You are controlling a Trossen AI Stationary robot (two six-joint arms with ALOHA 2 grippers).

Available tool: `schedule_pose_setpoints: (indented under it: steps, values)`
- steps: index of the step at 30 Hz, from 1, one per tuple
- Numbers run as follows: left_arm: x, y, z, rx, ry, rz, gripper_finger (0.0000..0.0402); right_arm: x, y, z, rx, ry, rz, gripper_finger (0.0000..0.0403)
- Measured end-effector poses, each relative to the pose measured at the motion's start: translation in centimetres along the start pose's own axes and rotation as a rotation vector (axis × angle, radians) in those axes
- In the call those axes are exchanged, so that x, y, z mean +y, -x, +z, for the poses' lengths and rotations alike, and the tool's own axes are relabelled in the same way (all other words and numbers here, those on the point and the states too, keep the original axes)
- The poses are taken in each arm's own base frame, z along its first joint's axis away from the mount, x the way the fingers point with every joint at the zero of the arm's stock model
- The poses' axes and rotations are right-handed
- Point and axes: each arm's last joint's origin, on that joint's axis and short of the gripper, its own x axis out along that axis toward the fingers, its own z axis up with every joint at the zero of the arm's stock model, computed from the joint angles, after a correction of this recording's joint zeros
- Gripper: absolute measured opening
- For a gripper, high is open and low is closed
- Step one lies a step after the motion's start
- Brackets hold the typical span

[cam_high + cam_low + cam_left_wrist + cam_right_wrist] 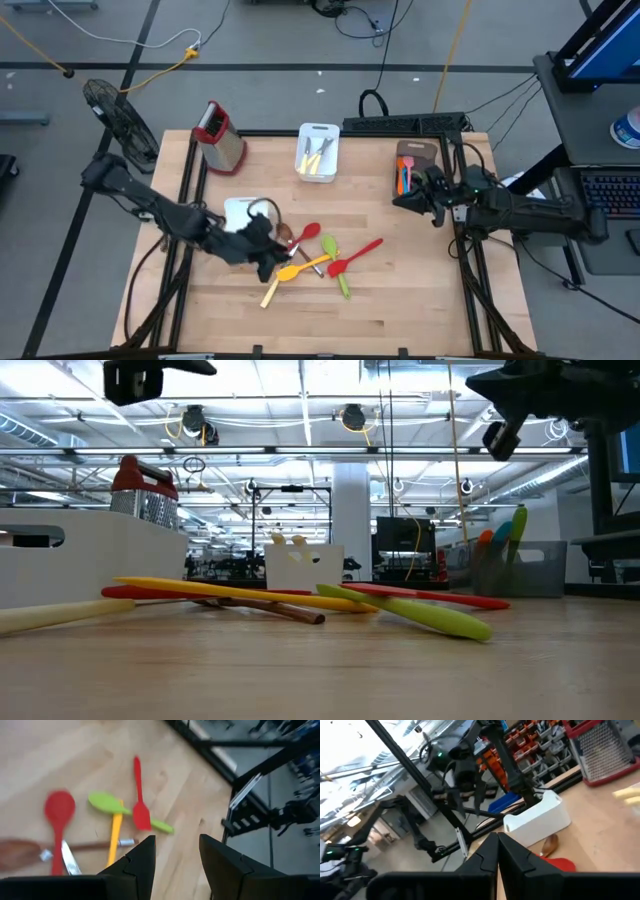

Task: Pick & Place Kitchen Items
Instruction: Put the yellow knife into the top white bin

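Note:
A pile of spoons and spatulas lies mid-table: a red spoon (308, 233), a green spoon (328, 243), a red spatula (358, 255), a yellow spatula (300, 268) and a brown wooden spoon (285, 236). They also show in the left wrist view: the red spoon (59, 807), the green spoon (107, 802) and the red spatula (140, 795). My left gripper (270, 252) (176, 845) hovers open and empty above the pile's left side. My right gripper (405, 198) (497, 840) is shut and empty, raised beside the brown tray (412, 150).
The brown tray holds orange and blue utensils (402, 178). A white tray (318, 150) at the far middle holds more utensils. Another white tray (240, 208) lies partly under my left arm. A steel grater with a red top (220, 135) stands at the far left.

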Motion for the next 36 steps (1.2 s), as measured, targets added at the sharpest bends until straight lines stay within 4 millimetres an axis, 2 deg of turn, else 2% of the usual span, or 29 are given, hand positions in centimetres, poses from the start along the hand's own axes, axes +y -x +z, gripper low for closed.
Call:
schedule_pose_setpoints:
  steps: [9,14,21,30,36]
  values:
    - [-1.7,-2.8,-2.4,0.203,0.168,0.140,0.0154,0.6,0.4,0.4,0.038,0.004,-0.021,0.0000]
    - [-2.2,-3.9,-3.3,0.264,0.246,0.174,0.0154,1.9,0.8,1.8,0.126,0.043,-0.094,0.0000]
    - [-1.8,-5.8,-4.9,0.365,0.351,0.236,0.0154,3.8,1.5,4.0,0.065,0.190,-0.092,0.0000]
    - [-1.7,-6.8,-7.0,0.411,0.464,0.310,0.0154,4.3,2.8,3.6,0.071,0.210,-0.095,0.0000]
    - [-1.7,-7.2,-7.9,0.422,0.488,0.333,0.0154,4.3,2.9,3.5,0.076,0.203,-0.098,0.0000]
